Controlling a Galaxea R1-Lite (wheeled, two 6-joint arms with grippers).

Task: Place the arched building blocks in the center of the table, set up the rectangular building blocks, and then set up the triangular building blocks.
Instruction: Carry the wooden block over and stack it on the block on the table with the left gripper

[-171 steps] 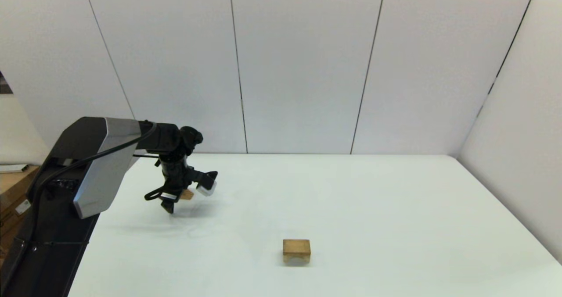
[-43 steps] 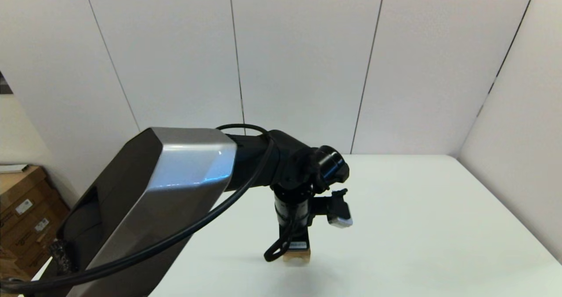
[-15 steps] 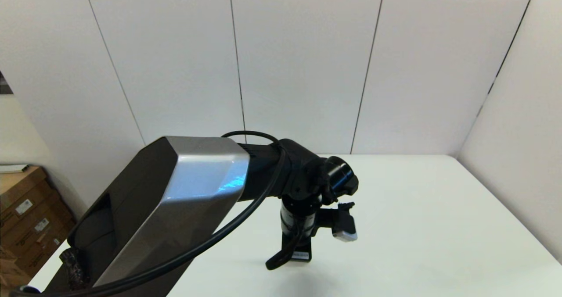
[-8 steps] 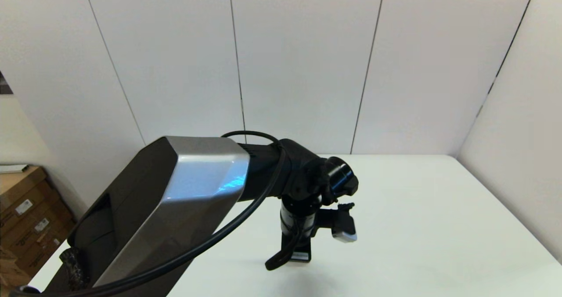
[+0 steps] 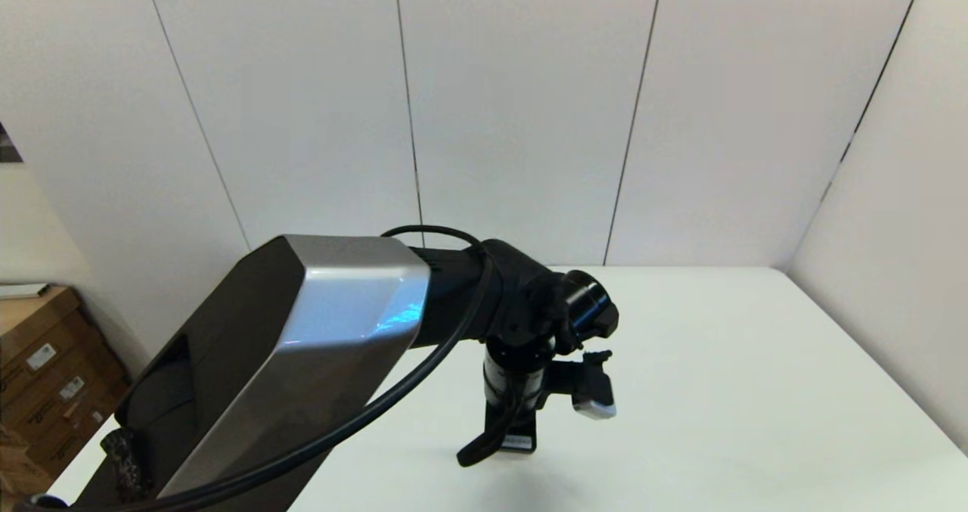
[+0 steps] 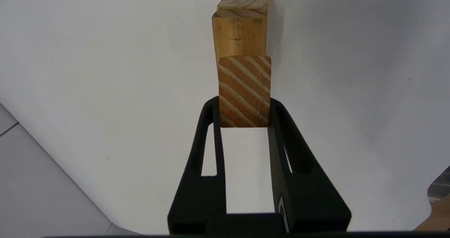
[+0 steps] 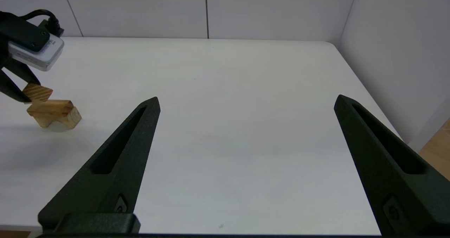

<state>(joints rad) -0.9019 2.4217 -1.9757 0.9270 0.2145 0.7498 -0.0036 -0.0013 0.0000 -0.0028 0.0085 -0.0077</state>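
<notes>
Left end effector (image 6: 245,120) clamping rectangular block (image 6: 244,90) over arch (image 6: 240,30).

Right gripper (image 7: 246,102) fingers spread wide over the white table (image 7: 228,90). At ten o'clock, the left gripper (image 7: 21,90) grips a striped wooden block (image 7: 38,92) atop the arched block (image 7: 54,113).

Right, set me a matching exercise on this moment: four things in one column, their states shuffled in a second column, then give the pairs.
Things
1. left gripper
2. right gripper
3. arched block
4. rectangular block

States
A. standing on its two legs on the table
B. open, holding nothing, away from both blocks
C. gripped between two black fingers, just above another block
D. shut on a wooden block

Pairs: 1-D, 2-B, 3-A, 4-C
</notes>
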